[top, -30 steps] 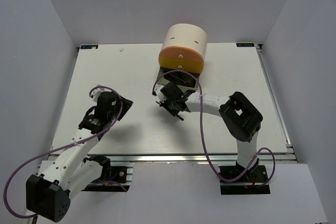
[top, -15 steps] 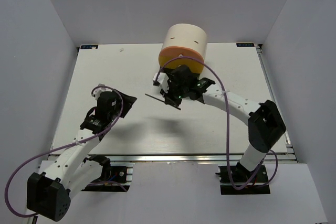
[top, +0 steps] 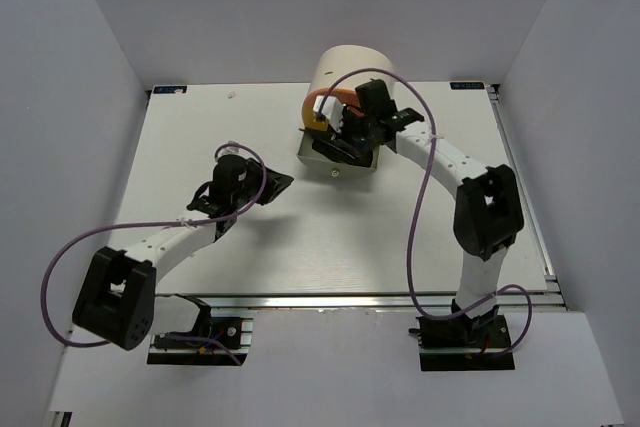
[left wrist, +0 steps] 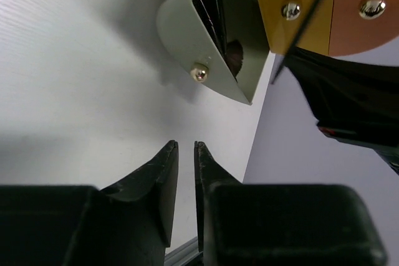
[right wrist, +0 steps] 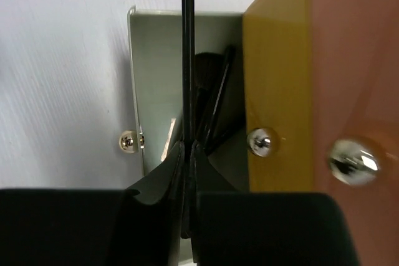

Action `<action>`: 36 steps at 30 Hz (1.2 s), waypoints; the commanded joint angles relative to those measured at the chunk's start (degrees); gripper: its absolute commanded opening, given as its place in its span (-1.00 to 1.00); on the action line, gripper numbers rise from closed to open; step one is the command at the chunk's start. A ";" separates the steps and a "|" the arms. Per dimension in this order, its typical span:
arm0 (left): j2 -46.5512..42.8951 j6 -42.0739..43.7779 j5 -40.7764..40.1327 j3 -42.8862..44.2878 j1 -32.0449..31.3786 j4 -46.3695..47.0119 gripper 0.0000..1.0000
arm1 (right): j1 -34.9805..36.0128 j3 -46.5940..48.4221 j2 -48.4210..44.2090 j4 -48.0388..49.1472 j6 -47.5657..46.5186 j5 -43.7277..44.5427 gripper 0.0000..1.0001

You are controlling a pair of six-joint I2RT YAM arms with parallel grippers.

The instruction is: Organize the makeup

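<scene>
My right gripper (top: 342,137) is shut on a thin black brush handle (right wrist: 187,60) and holds it over the open pale-green drawer (right wrist: 156,60) of the cream case (top: 345,67). Several black brushes (right wrist: 215,101) lie inside that drawer. In the left wrist view the held handle (left wrist: 305,23) shows as a thin slanted line in front of the yellow drawer front (left wrist: 299,4). My left gripper (top: 280,183) hovers over the table left of the drawer (top: 360,165), its jaws almost together with nothing between them (left wrist: 186,147). No sponges or red-and-black sticks are in view.
The case stands at the back centre, with a yellow (right wrist: 274,60) and an orange (right wrist: 355,60) drawer front shut above the open drawer. Small metal knobs (left wrist: 199,73) stick out from the fronts. The white table (top: 200,147) ends at metal rails.
My right arm has carried the brush from the middle of the table back to the case, above the open drawer. My left arm has moved right and forward towards the drawer.
</scene>
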 commanded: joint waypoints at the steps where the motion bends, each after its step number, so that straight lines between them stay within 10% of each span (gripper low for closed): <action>1: 3.85 0.99 3.30 4.11 -2.12 4.87 -0.49 | 0.70 2.97 4.12 -1.40 -6.19 0.67 -0.83; 6: 11.05 -0.07 4.97 6.13 -3.71 8.04 -0.51 | 0.61 4.66 5.63 -4.22 -6.74 2.69 -0.29; 12: 17.12 -0.69 6.20 8.15 -4.06 10.15 -0.58 | -0.79 3.51 1.42 -4.57 -1.82 -0.10 -0.09; 14: 18.97 -0.69 6.47 8.94 -4.32 10.76 -0.69 | -1.58 3.42 -0.42 -4.83 0.55 -2.83 -0.15; 17: 22.05 -0.60 7.34 10.35 -4.59 11.20 -0.79 | -2.72 1.15 -4.82 -5.97 2.15 -13.18 -1.00; 22: 21.97 0.89 6.65 11.93 -4.59 9.10 -0.82 | -0.80 -6.14 -7.03 -22.81 -20.51 -21.40 -1.00; 28: 14.68 6.60 0.59 12.29 -4.24 -2.23 -0.80 | 0.96 -15.90 -6.94 -12.77 -13.19 -7.26 -1.00; 36: -3.95 9.77 -7.24 4.64 -2.04 -5.49 0.24 | 3.34 -21.63 -2.02 14.84 0.03 16.75 -1.00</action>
